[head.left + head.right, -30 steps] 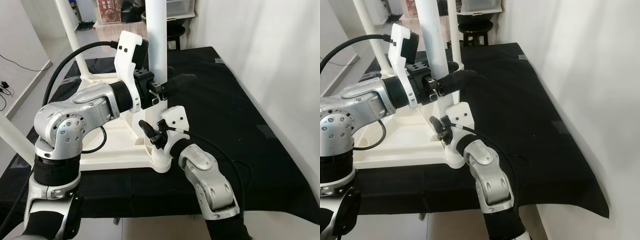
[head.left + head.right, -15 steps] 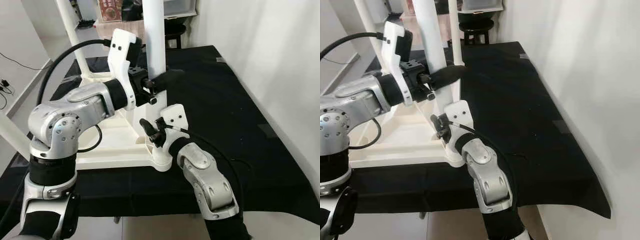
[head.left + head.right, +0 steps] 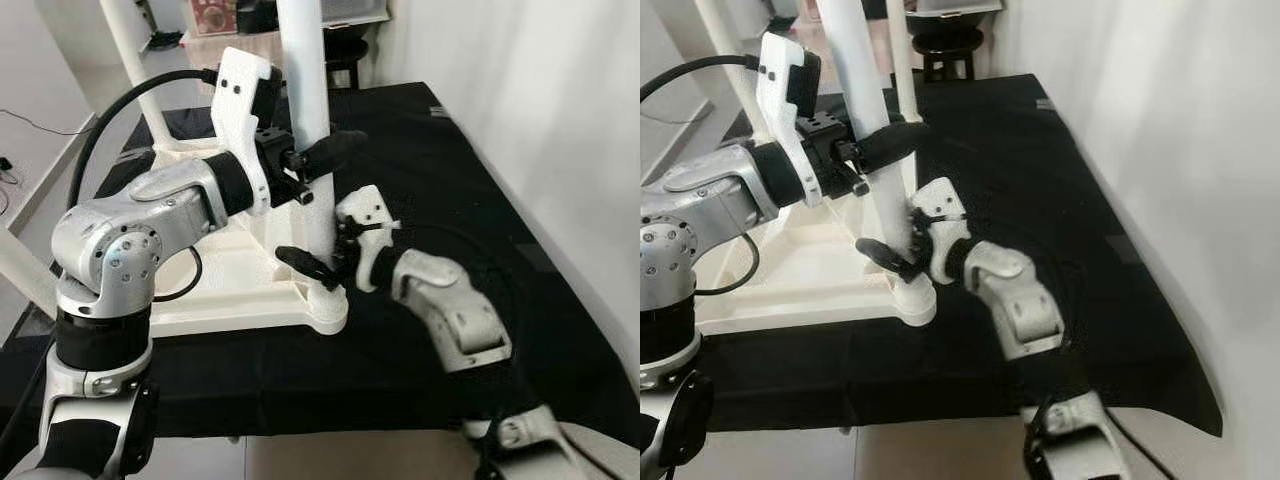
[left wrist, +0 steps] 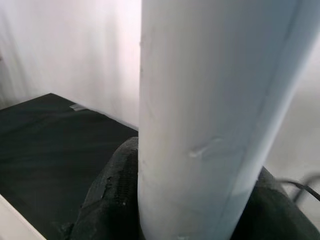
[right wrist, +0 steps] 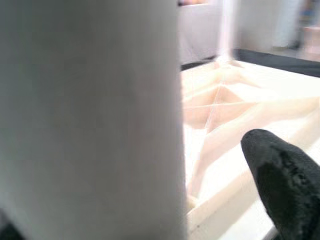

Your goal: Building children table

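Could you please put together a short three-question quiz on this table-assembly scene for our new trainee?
1. True or false: the left gripper is closed around the upright white cylindrical table leg.
2. Where on that leg does the right gripper sit? A) at the top B) low, near the corner socket of the upturned white plastic tabletop C) away from it, on the black cloth
3. Fill in: the tabletop lies upside down on a ____ cloth.

Key: 1 true; 2 B; 3 black.
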You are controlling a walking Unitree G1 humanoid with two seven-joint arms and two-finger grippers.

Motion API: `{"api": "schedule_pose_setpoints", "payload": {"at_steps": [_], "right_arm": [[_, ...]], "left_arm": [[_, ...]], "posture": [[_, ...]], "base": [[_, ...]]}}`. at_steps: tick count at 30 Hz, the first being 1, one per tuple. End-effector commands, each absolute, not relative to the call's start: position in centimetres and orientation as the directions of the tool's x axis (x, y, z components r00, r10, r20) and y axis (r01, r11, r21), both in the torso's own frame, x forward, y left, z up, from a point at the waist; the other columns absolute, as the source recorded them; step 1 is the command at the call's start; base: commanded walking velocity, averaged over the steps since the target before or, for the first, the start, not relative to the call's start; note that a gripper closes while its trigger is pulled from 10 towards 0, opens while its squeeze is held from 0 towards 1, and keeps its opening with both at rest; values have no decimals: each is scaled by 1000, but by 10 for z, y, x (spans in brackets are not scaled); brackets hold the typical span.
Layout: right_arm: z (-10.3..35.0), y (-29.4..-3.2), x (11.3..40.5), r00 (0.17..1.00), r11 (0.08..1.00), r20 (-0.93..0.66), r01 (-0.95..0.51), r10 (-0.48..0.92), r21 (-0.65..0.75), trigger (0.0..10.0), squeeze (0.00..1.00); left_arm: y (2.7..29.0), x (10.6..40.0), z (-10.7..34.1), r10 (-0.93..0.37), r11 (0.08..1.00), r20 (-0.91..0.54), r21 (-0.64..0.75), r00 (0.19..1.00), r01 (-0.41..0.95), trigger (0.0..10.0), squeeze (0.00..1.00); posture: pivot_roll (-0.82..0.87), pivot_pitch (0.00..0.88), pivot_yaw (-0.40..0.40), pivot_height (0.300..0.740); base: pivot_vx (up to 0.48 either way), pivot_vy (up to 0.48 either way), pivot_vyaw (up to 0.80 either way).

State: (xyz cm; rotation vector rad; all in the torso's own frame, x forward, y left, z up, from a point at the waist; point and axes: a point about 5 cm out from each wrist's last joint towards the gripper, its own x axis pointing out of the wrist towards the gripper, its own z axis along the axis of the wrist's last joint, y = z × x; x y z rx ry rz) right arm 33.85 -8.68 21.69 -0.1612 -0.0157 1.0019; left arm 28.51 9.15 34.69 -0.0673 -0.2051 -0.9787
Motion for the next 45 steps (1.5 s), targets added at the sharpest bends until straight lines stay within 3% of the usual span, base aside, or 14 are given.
{"api": "schedule_pose_setpoints", "payload": {"at_steps": [1, 2, 3, 7, 8, 9, 10, 11, 22, 23, 31, 36, 37, 45], "right_arm": [[222, -93, 340, 470, 462, -36, -876, 882, -140, 10000, 278], [222, -93, 340, 470, 462, -36, -876, 882, -140, 10000, 278], [225, -95, 342, 410, 403, -31, -906, 911, -129, 10000, 0], [230, -95, 350, 320, 316, -10, -940, 947, -131, 10000, 0], [230, -95, 352, 306, 303, -4, -945, 952, -126, 4471, 0], [230, -95, 352, 306, 303, -4, -945, 952, -126, 4471, 0], [231, -94, 353, 280, 278, 1, -953, 960, -123, 3137, 0], [231, -92, 353, 245, 242, -5, -962, 970, -125, 0, 0], [226, -87, 353, 125, 120, -32, -985, 992, -126, 0, 0], [226, -87, 354, 134, 129, -29, -983, 991, -129, 0, 0], [224, -88, 355, 139, 135, -26, -982, 990, -129, 0, 0], [219, -90, 359, 195, 191, -17, -974, 981, -124, 0, 0], [217, -91, 360, 231, 227, -17, -967, 973, -117, 0, 0], [212, -99, 359, 325, 322, -9, -940, 946, -114, 0, 0]], "left_arm": [[89, 283, 344, -841, 524, 178, 32, 511, 851, 0, 0], [89, 283, 344, -841, 524, 178, 32, 511, 851, 0, 0], [89, 282, 344, -842, 522, 177, 33, 510, 852, 0, 0], [86, 280, 346, -846, 516, 177, 39, 503, 856, 0, 0], [86, 279, 346, -847, 516, 177, 40, 502, 856, 0, 0], [86, 279, 346, -847, 516, 177, 40, 502, 856, 0, 0], [86, 279, 347, -847, 515, 176, 41, 501, 856, 0, 0], [86, 279, 347, -847, 516, 176, 41, 502, 856, 0, 0], [85, 280, 344, -845, 525, 147, 55, 513, 849, 0, 0], [85, 281, 342, -840, 537, 140, 77, 524, 840, 10000, 1000], [85, 280, 344, -839, 537, 156, 77, 522, 840, 10000, 1000], [99, 286, 353, -781, 615, 194, 77, 593, 785, 10000, 1000], [108, 285, 357, -764, 635, 206, 77, 611, 768, 10000, 0], [126, 260, 361, -803, 581, 216, 79, 555, 810, 10000, 0]], "posture": [[-1, 93, 48, 740], [-1, 93, 48, 740], [3, 94, 48, 740], [11, 92, 49, 740], [11, 92, 49, 740], [11, 92, 49, 740], [15, 95, 51, 740], [19, 96, 52, 740], [19, 101, 53, 740], [12, 102, 57, 740], [10, 101, 56, 740], [8, 101, 54, 740], [8, 102, 52, 740], [6, 108, 41, 740]], "base": [[0, 0, 0], [0, 0, 0], [0, 0, 0], [0, 0, 0], [0, 0, 0], [0, 0, 0], [0, 0, 0], [0, 0, 0], [0, 0, 0], [0, 0, 0], [0, 0, 0], [0, 0, 0], [0, 0, 0], [0, 0, 0]]}}
